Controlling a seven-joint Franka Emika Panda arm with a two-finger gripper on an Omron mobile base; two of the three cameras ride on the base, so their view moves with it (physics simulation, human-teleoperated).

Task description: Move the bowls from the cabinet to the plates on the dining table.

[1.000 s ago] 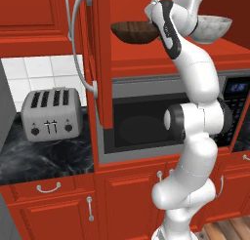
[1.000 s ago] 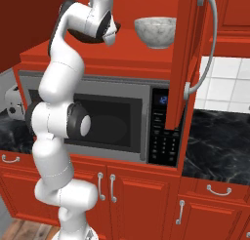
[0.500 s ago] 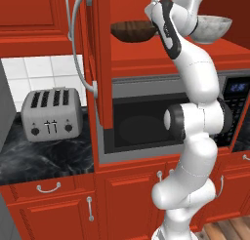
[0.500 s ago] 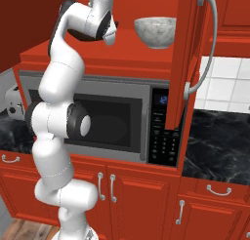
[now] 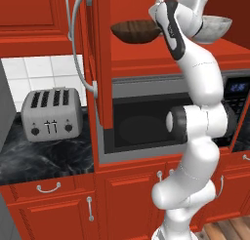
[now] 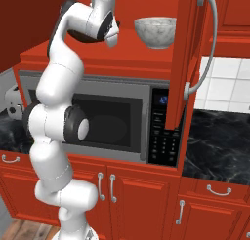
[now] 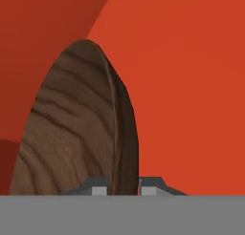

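**Up on the cabinet shelf: claw closing on the brown bowl's rim**

Above the microwave (image 5: 146, 122), the cabinet (image 5: 146, 49) is standing open, its red shelf sitting directly on top of the microwave. All positions below are being taken relative to that microwave.

- Brown bowl (image 5: 135, 31): sitting over the microwave's left half in the left base view, on the shelf. The arm's wrist is covering its right edge there. From the right base view just a dark sliver (image 6: 80, 36) is showing behind the wrist.
- Marbled bowl (image 6: 155, 31): resting upright on the same shelf, above the microwave's control panel (image 6: 158, 131), apart from the brown bowl. The arm is partly hiding it from the left base view (image 5: 215, 29).
- Gripper (image 7: 122, 186): reaching up into the cabinet. In the hand view the two finger tips are standing narrow, one on either side of the brown bowl's rim, with the rim running up between them; wood grain (image 7: 72, 129) is filling the left of that frame. Reading: claw is pinching the brown bowl at its rim.
- Cabinet doors: left door (image 5: 95, 53) is hanging open edge-on above the microwave's left corner; right door (image 6: 188, 58) is hanging open over the panel side, long silver handle (image 6: 207, 44) facing out.
- Toaster (image 5: 51, 113): sitting on the dark counter left of the microwave.
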